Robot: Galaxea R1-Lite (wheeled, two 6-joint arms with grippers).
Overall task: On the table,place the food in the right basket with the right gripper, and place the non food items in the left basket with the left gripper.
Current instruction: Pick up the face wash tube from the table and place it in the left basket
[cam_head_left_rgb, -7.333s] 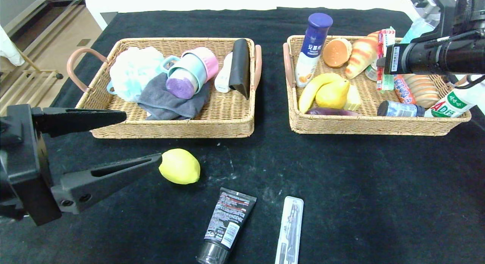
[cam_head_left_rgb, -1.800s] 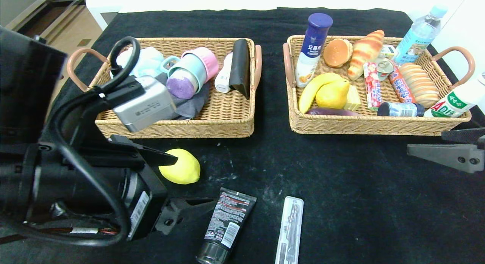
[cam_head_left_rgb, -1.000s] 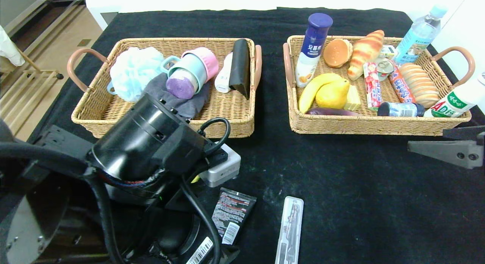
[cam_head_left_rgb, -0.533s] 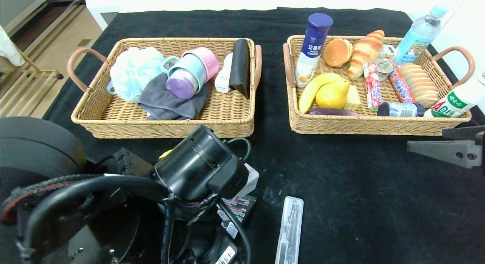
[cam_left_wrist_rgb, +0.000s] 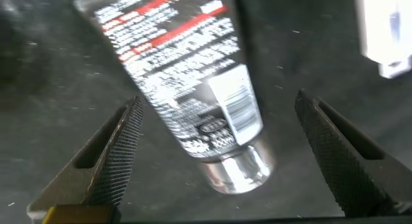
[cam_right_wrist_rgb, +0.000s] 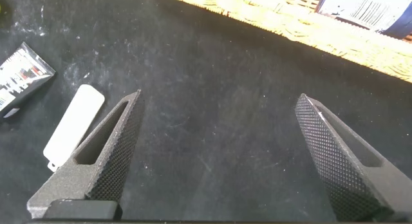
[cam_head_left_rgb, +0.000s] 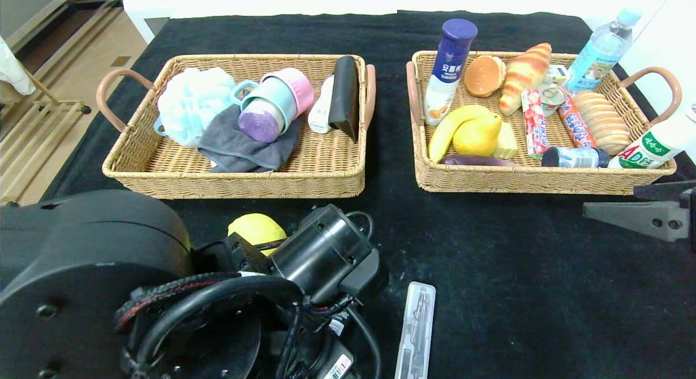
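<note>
- Head view: both baskets (cam_head_left_rgb: 234, 188) are seen largely filled; the lemon (cam_head_left_rgb: 255, 229), the tool case (cam_head_left_rgb: 416, 330) and the tube remain near the surface's front edge.
- Left wrist view: the tube (cam_left_wrist_rgb: 193, 89) is framed between the left gripper's (cam_left_wrist_rgb: 222, 156) wide jaws, ungrasped.
- Right wrist view: the right gripper (cam_right_wrist_rgb: 219, 153) hangs wide, holding nothing.

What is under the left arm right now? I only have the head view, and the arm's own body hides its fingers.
Observer: In the left wrist view the black tube lies between the left gripper's open fingers, not yet gripped.
Operator: And the right gripper, at my frame's edge?
Observer: Its wrist view shows the right gripper open and empty over bare table, with the clear case off to one side.
</note>
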